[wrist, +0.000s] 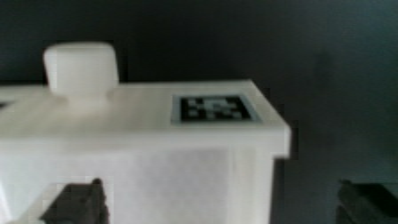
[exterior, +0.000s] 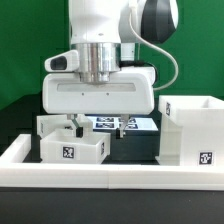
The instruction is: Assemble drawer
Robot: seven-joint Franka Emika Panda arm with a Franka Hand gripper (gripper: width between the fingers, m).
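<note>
The drawer's parts lie apart. Its tall white casing [exterior: 190, 130] stands at the exterior view's right. Two small white tray boxes sit at the left, one in front [exterior: 72, 150] and one behind it [exterior: 52, 125]. My gripper [exterior: 97, 128] hangs open just above the front tray's right side wall, gripping nothing. In the wrist view a white tray box [wrist: 143, 150] with a square tag [wrist: 214, 108] and a small knob [wrist: 80, 70] fills most of the picture. One dark fingertip [wrist: 75, 200] lies over the box and the other [wrist: 370, 200] over the dark table beside it, so my gripper [wrist: 222, 205] straddles the box's side edge.
The marker board [exterior: 135, 124] lies flat on the table behind the gripper. A long low white border wall [exterior: 110, 180] runs along the front. A green backdrop closes the rear.
</note>
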